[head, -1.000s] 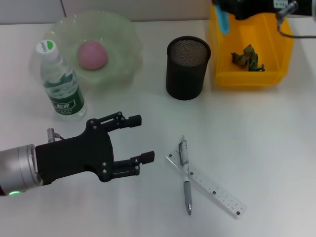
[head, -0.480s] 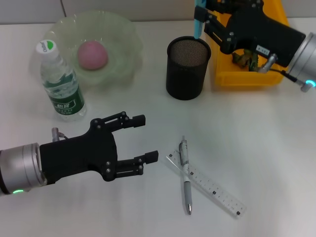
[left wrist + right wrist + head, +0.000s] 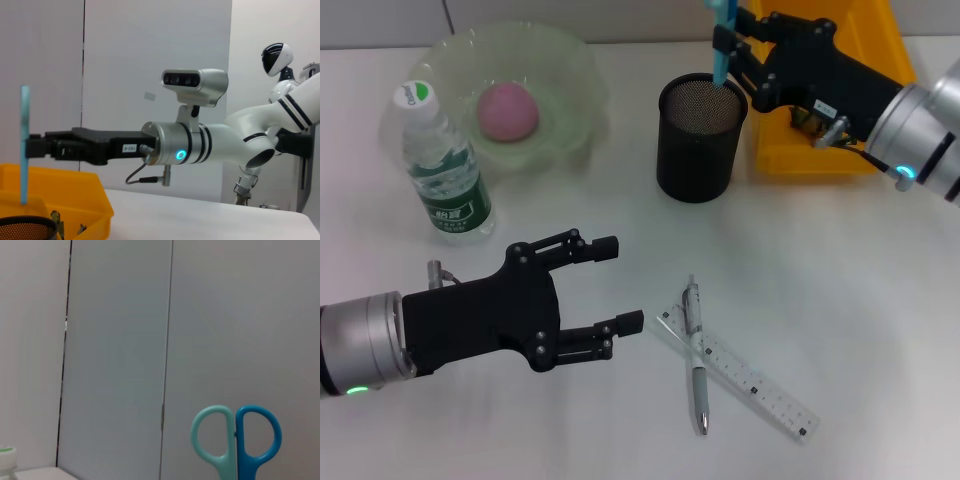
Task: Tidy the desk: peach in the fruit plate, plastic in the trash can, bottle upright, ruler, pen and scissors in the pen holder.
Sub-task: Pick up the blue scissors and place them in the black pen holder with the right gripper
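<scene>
Hanging upright over the black mesh pen holder (image 3: 701, 137), the blue-handled scissors (image 3: 721, 40) were clamped in the right gripper (image 3: 732, 50), handles up and blades down; from the head view the tips looked to be just at the holder's rim, though whether they had entered it could not be told. The left wrist view showed the scissors (image 3: 23, 145) edge-on as a thin blue strip above the holder (image 3: 25, 227). The right wrist view caught only the two handle loops (image 3: 235, 440), one pale teal and one darker blue.

Just right of the holder sat the yellow plastic bin (image 3: 865, 90) with a crumpled green wrapper inside, mostly hidden behind the right arm. Far left, the pink peach (image 3: 506, 110) lay in the pale green glass fruit plate (image 3: 570, 70), and the clear water bottle with a green label (image 3: 444, 170) stood upright just beside the plate.

Near the middle, the grey pen (image 3: 697, 355) lay crossed over the clear plastic ruler (image 3: 750, 378) on the white desk (image 3: 860, 300). The left gripper (image 3: 615, 285) hovered at the near left with its fingers spread apart and nothing between them.
</scene>
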